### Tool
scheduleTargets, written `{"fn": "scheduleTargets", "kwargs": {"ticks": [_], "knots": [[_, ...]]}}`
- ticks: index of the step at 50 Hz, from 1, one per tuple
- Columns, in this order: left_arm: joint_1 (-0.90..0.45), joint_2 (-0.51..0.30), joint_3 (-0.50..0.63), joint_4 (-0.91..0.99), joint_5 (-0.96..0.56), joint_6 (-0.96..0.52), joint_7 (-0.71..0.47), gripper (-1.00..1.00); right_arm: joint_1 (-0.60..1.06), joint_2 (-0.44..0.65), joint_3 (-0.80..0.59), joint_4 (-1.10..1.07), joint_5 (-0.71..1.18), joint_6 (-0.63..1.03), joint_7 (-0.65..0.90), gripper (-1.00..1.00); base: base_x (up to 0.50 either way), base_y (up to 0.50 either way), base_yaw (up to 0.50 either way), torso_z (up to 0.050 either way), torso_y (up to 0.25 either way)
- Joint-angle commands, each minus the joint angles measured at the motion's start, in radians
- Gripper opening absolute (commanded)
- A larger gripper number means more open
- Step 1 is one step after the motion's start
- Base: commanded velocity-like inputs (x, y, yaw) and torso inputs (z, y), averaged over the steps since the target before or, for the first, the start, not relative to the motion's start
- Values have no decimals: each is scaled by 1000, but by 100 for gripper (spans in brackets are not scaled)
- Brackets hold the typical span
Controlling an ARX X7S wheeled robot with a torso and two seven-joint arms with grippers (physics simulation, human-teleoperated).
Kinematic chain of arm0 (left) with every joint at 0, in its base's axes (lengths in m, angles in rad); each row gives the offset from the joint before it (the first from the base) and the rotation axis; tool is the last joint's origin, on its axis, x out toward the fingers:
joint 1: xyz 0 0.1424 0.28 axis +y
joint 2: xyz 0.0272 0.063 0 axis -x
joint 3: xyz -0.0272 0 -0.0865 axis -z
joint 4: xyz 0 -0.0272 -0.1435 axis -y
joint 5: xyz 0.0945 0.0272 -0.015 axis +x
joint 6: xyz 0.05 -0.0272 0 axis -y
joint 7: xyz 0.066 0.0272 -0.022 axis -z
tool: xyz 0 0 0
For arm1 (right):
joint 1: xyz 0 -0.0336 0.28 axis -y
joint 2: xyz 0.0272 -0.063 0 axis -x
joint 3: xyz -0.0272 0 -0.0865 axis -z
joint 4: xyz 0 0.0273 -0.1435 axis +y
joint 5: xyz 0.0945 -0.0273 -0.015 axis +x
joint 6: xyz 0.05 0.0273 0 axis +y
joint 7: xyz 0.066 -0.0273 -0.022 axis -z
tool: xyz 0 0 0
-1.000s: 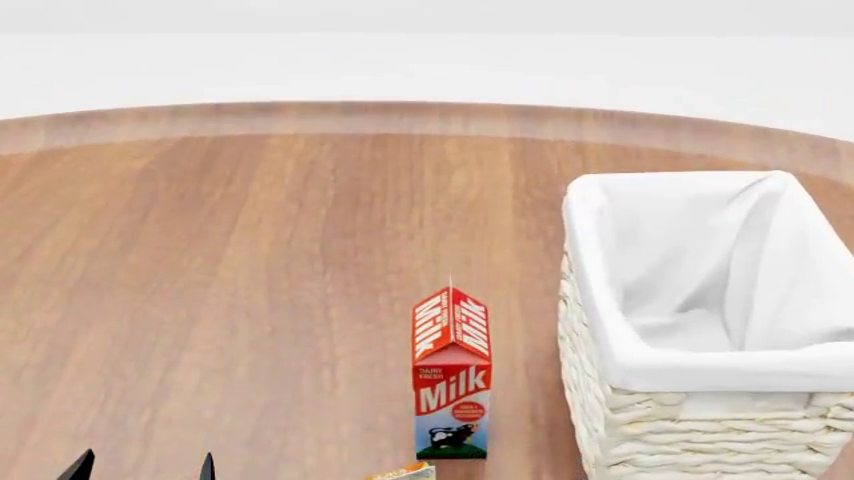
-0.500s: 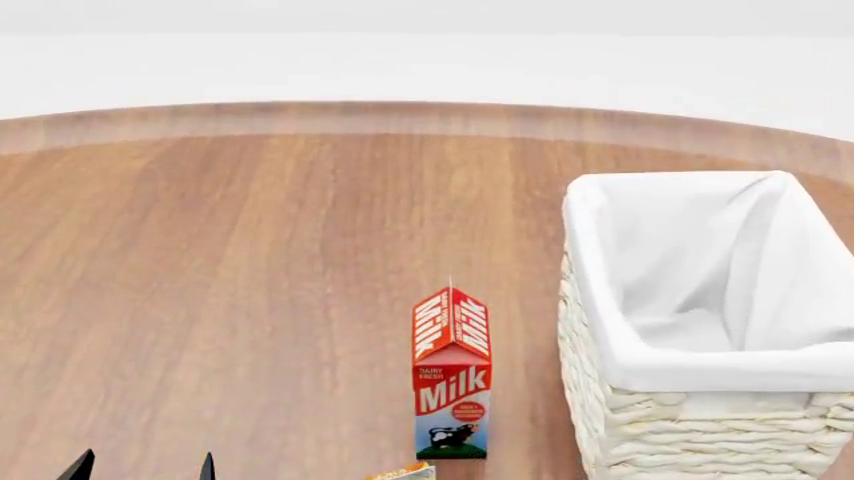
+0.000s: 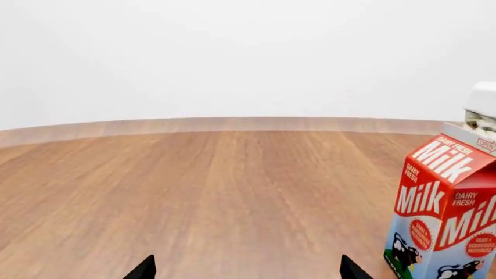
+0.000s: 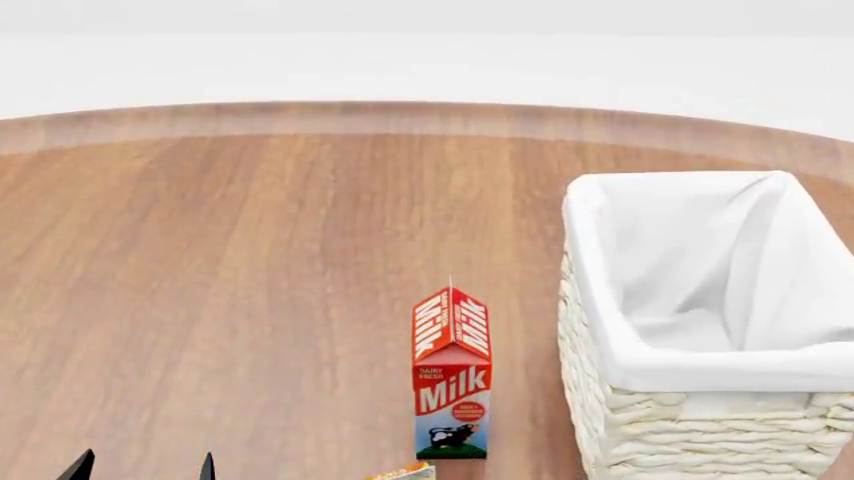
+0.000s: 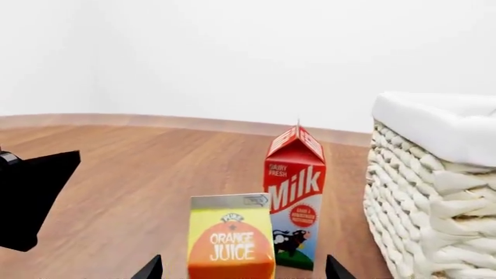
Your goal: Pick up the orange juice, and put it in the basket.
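Note:
The orange juice carton [image 5: 230, 238], yellow and orange, stands upright on the wooden table in the right wrist view. My right gripper [image 5: 243, 271] is open; its two fingertips [image 5: 148, 269] stand either side of the carton and do not touch it. In the head view only the carton's top edge [image 4: 400, 472] shows, at the bottom edge in front of the milk. The cream wicker basket [image 4: 627, 400] with white liner stands at the right; it also shows in the right wrist view [image 5: 434, 186]. My left gripper [image 4: 143, 467] is open and empty at the bottom left, with bare table between its tips [image 3: 248, 271].
A red-and-white Milk carton [image 4: 451, 375] stands just behind the juice and left of the basket; it shows in the right wrist view [image 5: 296, 197] and the left wrist view [image 3: 449, 215]. A black part of the left gripper [image 5: 31, 197] shows to the side. The table's far edge [image 4: 400, 118] curves.

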Motion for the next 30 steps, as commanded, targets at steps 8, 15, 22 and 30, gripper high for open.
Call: {"fn": "scheduleTargets", "kwargs": {"ticks": [8,15,22,30], "knots": [[-2,-7,9,-1,-7,2,-8,100,35,-15,-27,82,-1,-25,6,100,0,0,0,0,0],[-2,-10,12,-1,-10,3,-11,100,59,-23,-31,138,-1,-42,9,100,0,0,0,0,0],[-3,-12,15,-1,-12,4,-14,100,78,-30,-36,184,4,-56,9,100,0,0,0,0,0],[-4,-15,19,-2,-15,5,-17,100,106,-40,-43,221,4,-59,12,100,0,0,0,0,0]]}}
